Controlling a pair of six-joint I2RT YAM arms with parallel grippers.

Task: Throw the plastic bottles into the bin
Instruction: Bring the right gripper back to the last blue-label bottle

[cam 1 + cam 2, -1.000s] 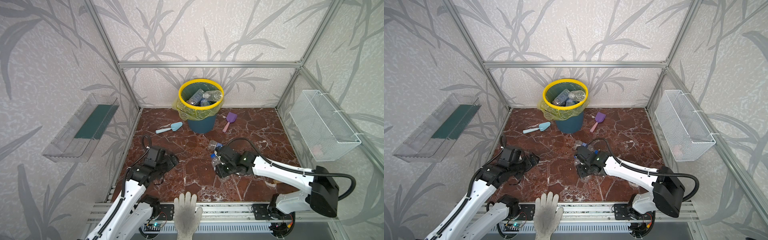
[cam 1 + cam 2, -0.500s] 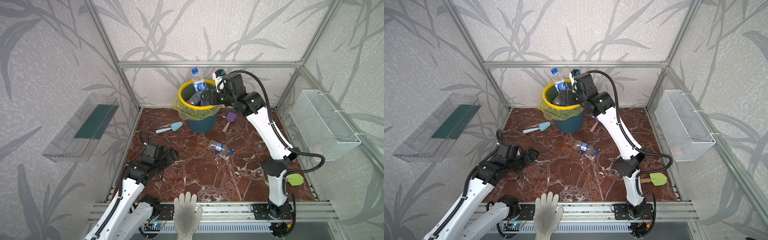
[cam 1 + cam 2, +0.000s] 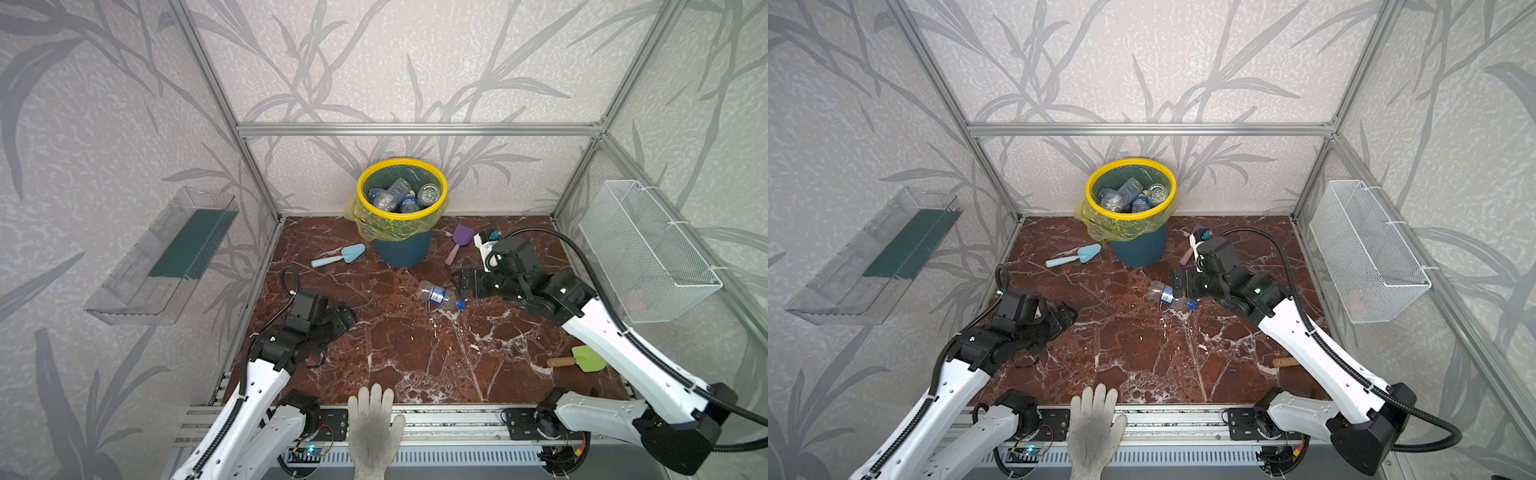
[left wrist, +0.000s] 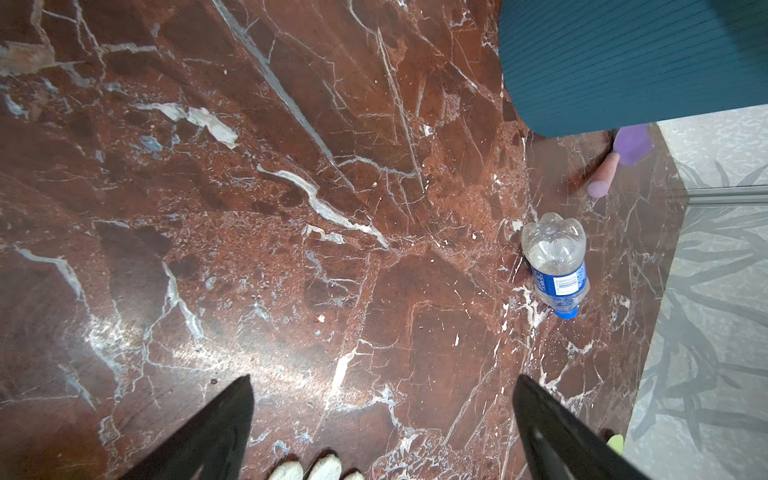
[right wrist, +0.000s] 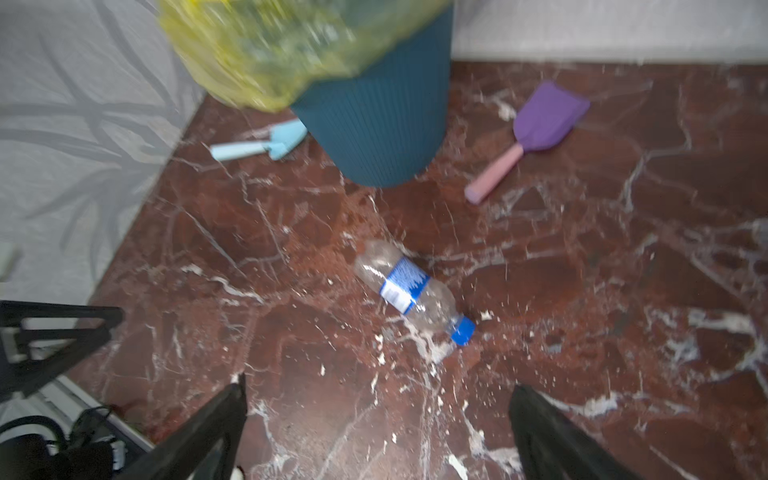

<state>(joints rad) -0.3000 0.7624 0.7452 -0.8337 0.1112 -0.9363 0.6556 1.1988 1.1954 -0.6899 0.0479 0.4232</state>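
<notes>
Bright, even light; glare on the marble floor (image 4: 291,257); right wrist view motion-blurred, edges warped.

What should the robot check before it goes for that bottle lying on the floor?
1. Right claw open and empty: ok, jaws wide, nothing between them.
2. Bottle free to grab: ok, it lies on its side on the floor, nothing on it.
3. Bottle in front of the right claw: ok, the right wrist view shows it ahead of the fingertips.
4. Left claw out of the way: ok, open, empty, apart from the bottle.
5. Purple shovel clear of the bottle: ok, it lies apart, beside the bin.
6. Room in the bin: ok, the bottles inside sit below its yellow rim.
</notes>
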